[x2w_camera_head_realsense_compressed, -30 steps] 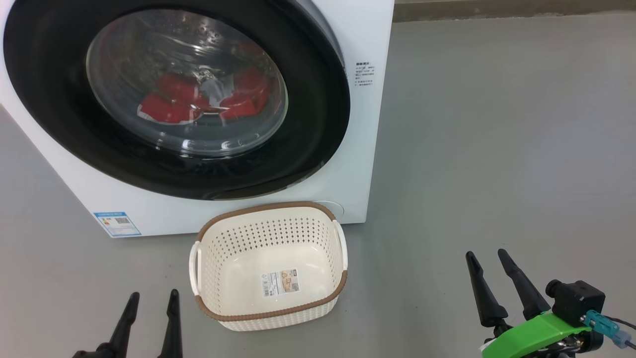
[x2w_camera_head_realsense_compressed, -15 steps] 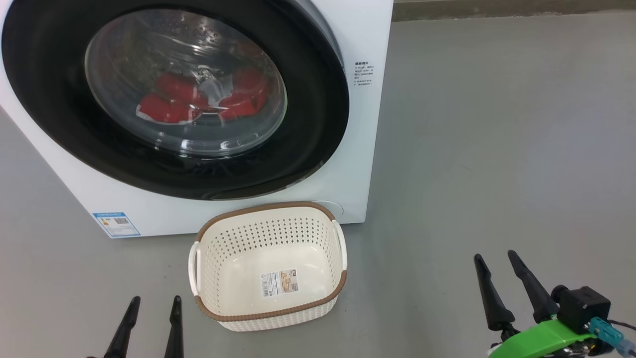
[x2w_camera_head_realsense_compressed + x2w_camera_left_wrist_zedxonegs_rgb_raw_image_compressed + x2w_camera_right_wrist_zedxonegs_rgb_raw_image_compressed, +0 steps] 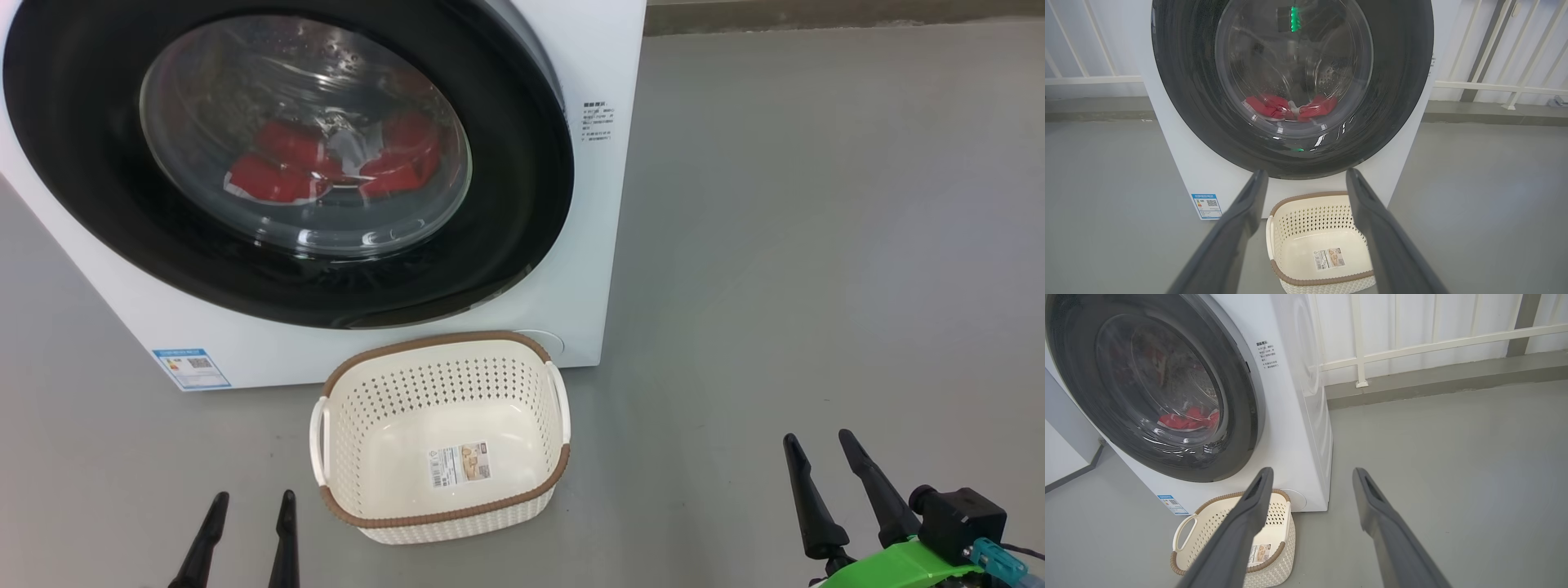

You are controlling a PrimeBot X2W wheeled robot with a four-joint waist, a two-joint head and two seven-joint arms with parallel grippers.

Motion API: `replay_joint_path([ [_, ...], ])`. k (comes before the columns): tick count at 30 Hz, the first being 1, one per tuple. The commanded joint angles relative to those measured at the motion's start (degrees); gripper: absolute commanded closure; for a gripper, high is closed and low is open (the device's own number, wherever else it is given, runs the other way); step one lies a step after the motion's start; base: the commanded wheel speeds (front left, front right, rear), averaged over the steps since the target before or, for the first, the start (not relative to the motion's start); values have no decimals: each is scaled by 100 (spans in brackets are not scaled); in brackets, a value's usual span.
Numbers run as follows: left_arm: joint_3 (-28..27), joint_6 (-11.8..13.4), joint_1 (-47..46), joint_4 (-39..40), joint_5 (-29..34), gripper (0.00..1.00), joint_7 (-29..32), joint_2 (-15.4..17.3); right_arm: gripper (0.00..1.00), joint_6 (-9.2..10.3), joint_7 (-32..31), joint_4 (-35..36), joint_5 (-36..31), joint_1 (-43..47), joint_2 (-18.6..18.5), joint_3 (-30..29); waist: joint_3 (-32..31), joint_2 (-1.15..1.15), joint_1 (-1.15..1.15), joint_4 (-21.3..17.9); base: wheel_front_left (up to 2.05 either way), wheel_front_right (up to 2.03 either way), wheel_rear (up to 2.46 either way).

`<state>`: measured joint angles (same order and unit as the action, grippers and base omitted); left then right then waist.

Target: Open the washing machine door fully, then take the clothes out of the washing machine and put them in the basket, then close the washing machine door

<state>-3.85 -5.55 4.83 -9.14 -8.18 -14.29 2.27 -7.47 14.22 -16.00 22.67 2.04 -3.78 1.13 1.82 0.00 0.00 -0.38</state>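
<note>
Left tool (image 3: 254, 495) and right tool (image 3: 816, 435): two long, tapered black fingers (image 3: 807, 498) each. Behind the right, bright green bracket (image 3: 898, 565), boxy black module (image 3: 962, 518), teal plug (image 3: 992, 555).

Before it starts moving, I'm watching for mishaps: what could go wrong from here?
1. The small cream perforated plastic basket sits right under the round black-rimmed glass door, so the door's swing might catch its rim and push it aside.
2. The bright red clothes lie bunched low inside the big white front-loading washing machine; one grab might leave some behind.
</note>
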Motion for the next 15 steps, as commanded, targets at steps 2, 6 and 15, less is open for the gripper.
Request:
replay_joint_path([
  [2, -201, -15, -77, 131, -29, 0, -71, 61, 0, -2, 78, 123, -90, -117, -53, 142, 9, 0, 0, 4, 0, 0, 0],
  [6, -186, -17, -103, 143, -33, 0, -71, 61, 0, -2, 78, 138, -104, -141, -51, 144, 40, 0, 0, 21, 0, 0, 0],
  [15, -92, -21, -215, 160, -59, 0, -71, 61, 100, -2, 78, 177, 112, -383, -30, 402, 163, 0, 0, 98, 0, 0, 0],
])
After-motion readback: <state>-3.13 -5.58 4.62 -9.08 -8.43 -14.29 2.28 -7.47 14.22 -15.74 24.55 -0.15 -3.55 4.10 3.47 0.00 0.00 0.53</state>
